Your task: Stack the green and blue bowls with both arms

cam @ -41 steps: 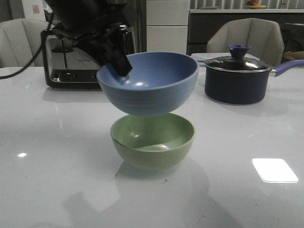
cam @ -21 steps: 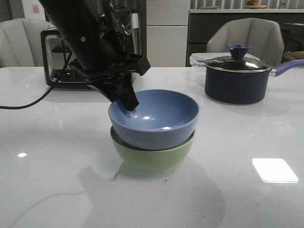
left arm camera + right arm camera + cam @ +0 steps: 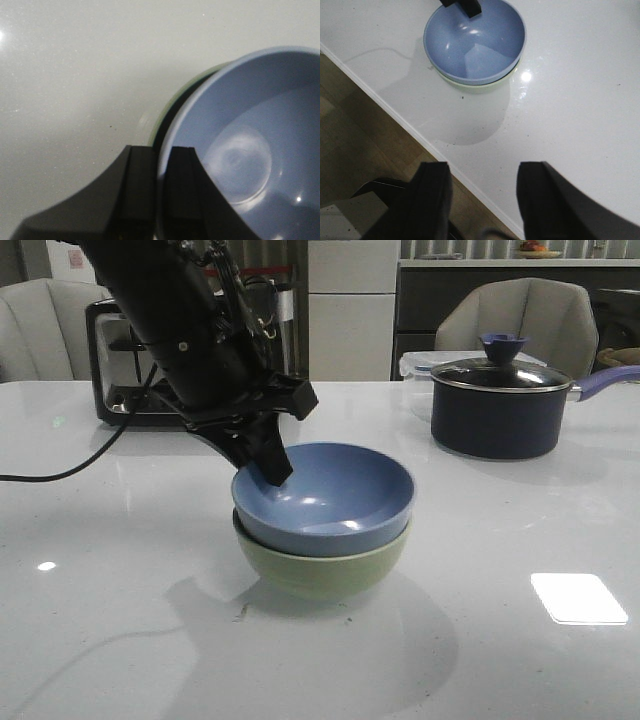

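Arm on the left, black and jointed, slants down from the upper left of the front view, and its dark pincer left gripper point(image 3: 262, 462) straddles the far-left rim of the dusty blue matte bowl point(image 3: 330, 498). That bowl sits nested inside the pale sage green matte bowl point(image 3: 320, 565), which rests on the glossy white table point(image 3: 520, 540). The left wrist view shows what the front view hides: one black finger point(image 3: 182, 195) lies inside the blue rim and the other outside it, pinching the blue bowl's wall, with only a sliver of green bowl visible beyond. The right gripper point(image 3: 482, 192), absent from the front view, hangs over the table's edge well apart from the stacked bowls, its two fingers spread with nothing between them. Behind stand a dark lidded saucepan point(image 3: 500, 405) and a chrome toaster point(image 3: 125, 370).
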Robot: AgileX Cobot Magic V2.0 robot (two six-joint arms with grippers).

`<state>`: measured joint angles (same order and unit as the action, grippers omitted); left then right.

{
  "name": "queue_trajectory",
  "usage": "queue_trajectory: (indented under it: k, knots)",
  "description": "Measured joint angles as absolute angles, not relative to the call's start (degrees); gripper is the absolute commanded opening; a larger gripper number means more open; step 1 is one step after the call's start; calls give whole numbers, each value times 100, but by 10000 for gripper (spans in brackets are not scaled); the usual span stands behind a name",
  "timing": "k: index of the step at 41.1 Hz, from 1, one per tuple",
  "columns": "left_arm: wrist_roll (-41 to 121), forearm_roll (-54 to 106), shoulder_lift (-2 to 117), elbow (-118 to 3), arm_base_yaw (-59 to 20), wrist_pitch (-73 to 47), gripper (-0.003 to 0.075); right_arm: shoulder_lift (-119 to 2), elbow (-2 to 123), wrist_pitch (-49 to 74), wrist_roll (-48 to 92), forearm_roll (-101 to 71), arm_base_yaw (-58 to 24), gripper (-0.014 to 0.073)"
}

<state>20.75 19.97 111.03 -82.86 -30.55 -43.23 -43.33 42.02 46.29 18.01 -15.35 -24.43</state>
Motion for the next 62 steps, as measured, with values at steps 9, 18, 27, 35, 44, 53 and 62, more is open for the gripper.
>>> queue_trajectory:
  k: [9, 18, 27, 35, 44, 53, 62]
  knots:
    - [2075, 1997, 11103, -8298, -3055, -4348, 457, -4333, 4202, 4629, 1801, -1535, -2443, 426]
    - [2075, 1955, 10791, -8311, -3069, -4536, 456, -4333, 4202, 4629, 1801, -1535, -2443, 426]
    - [2075, 1631, 9766, -7982, -3339, -4764, 456, -4333, 4202, 4629, 1801, -1535, -2443, 426]
    - [1616, 920, 8738, -7250, -3750, -4961, 456, -4333, 4202, 4629, 1801, -1535, -2443, 426]
    - [776, 44, 7371, -6370, -3947, -5015, 456, -4333, 4202, 4629, 1801, -1535, -2443, 426]
    - [380, -45, 5935, -5549, -3947, -4818, 456, -4333, 4202, 4629, 1801, -1535, -2443, 426]
    - [198, -54, 4686, -4765, -3947, -4734, 456, -4333, 4202, 4629, 1801, -1535, -2443, 426]
